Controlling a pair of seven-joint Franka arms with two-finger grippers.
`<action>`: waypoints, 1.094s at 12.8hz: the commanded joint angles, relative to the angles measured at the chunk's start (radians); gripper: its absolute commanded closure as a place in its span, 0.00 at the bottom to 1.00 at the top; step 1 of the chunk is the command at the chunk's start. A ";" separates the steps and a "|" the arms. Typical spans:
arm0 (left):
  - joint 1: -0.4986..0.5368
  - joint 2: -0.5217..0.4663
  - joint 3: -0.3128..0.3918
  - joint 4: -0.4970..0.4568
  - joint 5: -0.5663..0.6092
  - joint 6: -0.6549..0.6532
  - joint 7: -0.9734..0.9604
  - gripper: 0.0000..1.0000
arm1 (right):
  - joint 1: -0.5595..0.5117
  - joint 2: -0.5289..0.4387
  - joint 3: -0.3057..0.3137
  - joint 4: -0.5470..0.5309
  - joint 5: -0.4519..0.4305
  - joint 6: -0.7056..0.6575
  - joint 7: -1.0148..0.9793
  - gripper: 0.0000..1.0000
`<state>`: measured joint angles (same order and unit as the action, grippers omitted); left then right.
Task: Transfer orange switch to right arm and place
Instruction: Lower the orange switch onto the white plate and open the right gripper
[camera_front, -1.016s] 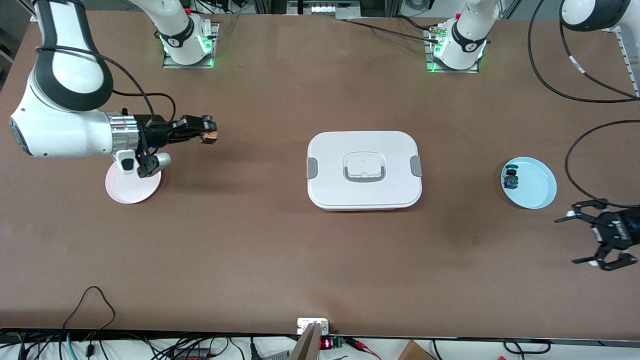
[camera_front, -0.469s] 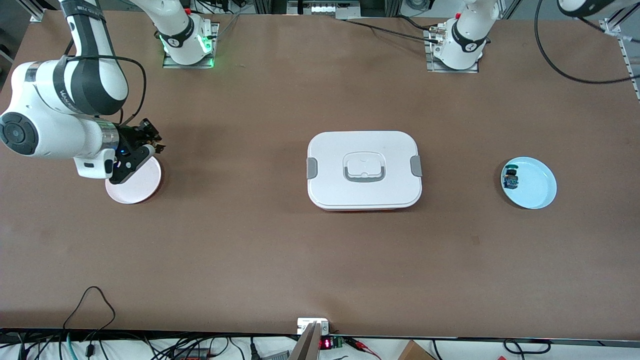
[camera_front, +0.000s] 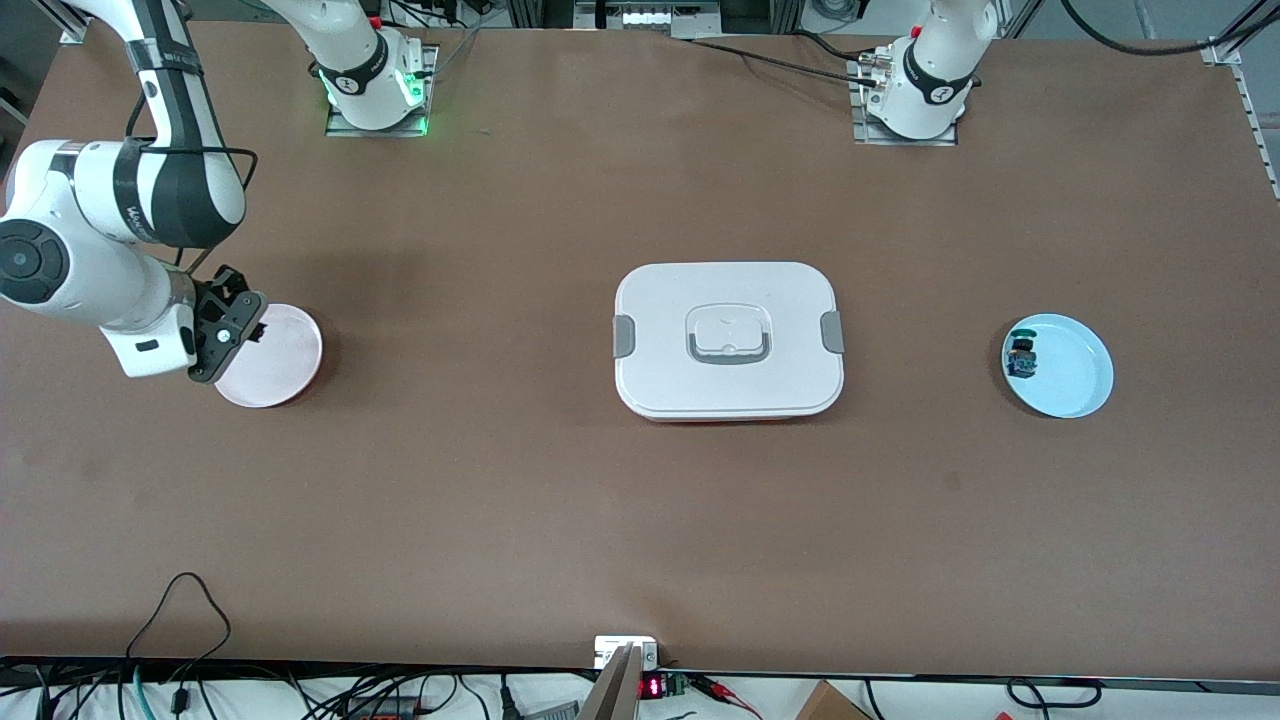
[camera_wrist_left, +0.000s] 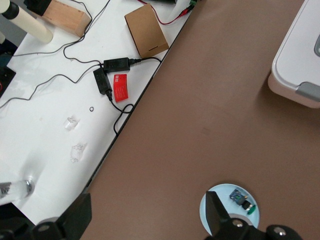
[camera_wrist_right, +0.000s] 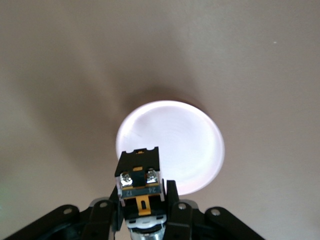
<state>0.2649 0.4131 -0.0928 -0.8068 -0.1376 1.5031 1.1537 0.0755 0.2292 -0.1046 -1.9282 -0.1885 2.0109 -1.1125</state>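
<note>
- Front view: the right arm reaches down from its base and folds at the elbow, its wrist tipped downward at its own end of the table. The right gripper hangs over the rim of the pink plate; the switch cannot be made out here. The white box sits mid-table with its lid on. The blue plate lies toward the left arm's end and carries a green-and-blue switch. Of the left arm only the base shows.
- Left wrist view: the left gripper is high over the table's edge, its fingers spread wide with nothing between them. Below lie the blue plate with its switch and a corner of the box.
- Right wrist view: the right gripper points down over the pink plate, fingers clamped on the orange switch, which is held clear above the plate's edge, its black body and screw terminals facing the camera.
</note>
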 joint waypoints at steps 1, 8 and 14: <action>-0.062 -0.089 0.010 -0.037 0.061 -0.114 -0.212 0.00 | -0.034 -0.014 0.008 -0.102 -0.087 0.194 -0.136 1.00; -0.291 -0.338 -0.008 -0.466 0.105 -0.126 -0.999 0.00 | -0.077 0.028 0.005 -0.327 -0.089 0.539 -0.158 0.99; -0.343 -0.379 0.171 -0.735 0.087 0.026 -1.040 0.00 | -0.128 0.096 0.005 -0.341 -0.092 0.634 -0.184 0.99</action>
<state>-0.0474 0.0782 -0.0043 -1.4551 -0.0502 1.4853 0.1131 -0.0381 0.3161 -0.1057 -2.2511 -0.2618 2.6017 -1.2813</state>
